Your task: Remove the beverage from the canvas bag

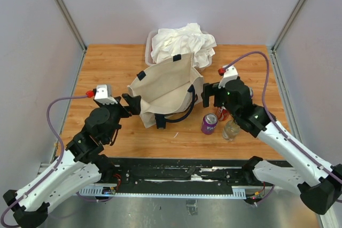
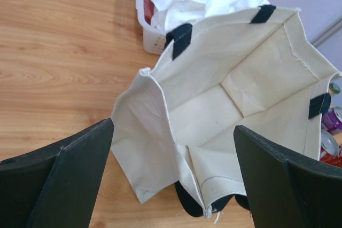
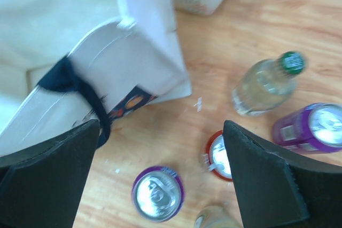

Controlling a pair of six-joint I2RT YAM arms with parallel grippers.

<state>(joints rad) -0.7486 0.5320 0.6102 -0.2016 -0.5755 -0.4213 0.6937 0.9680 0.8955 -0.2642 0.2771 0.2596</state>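
Top external view – a wooden table (image 1: 107, 68) sits between pale grey walls (image 1: 32, 52). The canvas bag (image 1: 165, 89) lies in the middle of it. Its mouth gapes toward the left gripper (image 1: 131, 104), whose fingers are spread wide just beside the bag. The right gripper (image 1: 204, 94) is spread wide too, holding nothing – a purple can (image 1: 209, 123), a red can (image 1: 221, 114) and a clear bottle (image 1: 231, 130) sit on the wood near the bag

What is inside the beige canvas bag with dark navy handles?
The left wrist view looks into the beige canvas bag: only bare, creased cloth shows, no beverage. Its folded lower corner hides a little of the inside.
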